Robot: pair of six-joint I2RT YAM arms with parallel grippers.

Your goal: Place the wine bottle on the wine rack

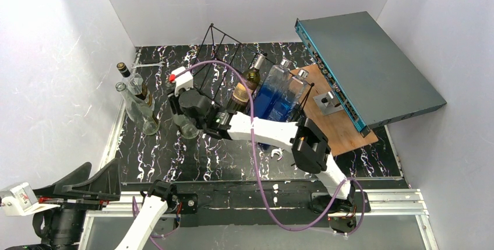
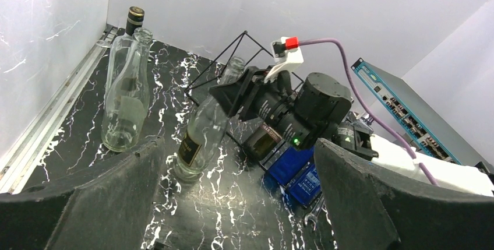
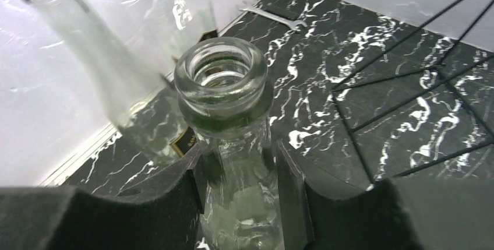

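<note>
Wine bottle (image 3: 224, 87), clear and tilted, is pinched at the neck by right gripper (image 3: 242, 173), beside wine rack (image 1: 216, 46). Base contact with the table cannot be told. Rack is partly hidden. Left gripper (image 2: 239, 145) is spread wide.

Nothing legible anywhere. The wine bottle (image 2: 205, 123) carries a dark, gold-edged label (image 2: 189, 148), its print too small to read.

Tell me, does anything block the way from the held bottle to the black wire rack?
Nothing visible does. The right end effector grips the clear bottle by its neck; the wine rack stands right beside it, with only tabletop between.
</note>
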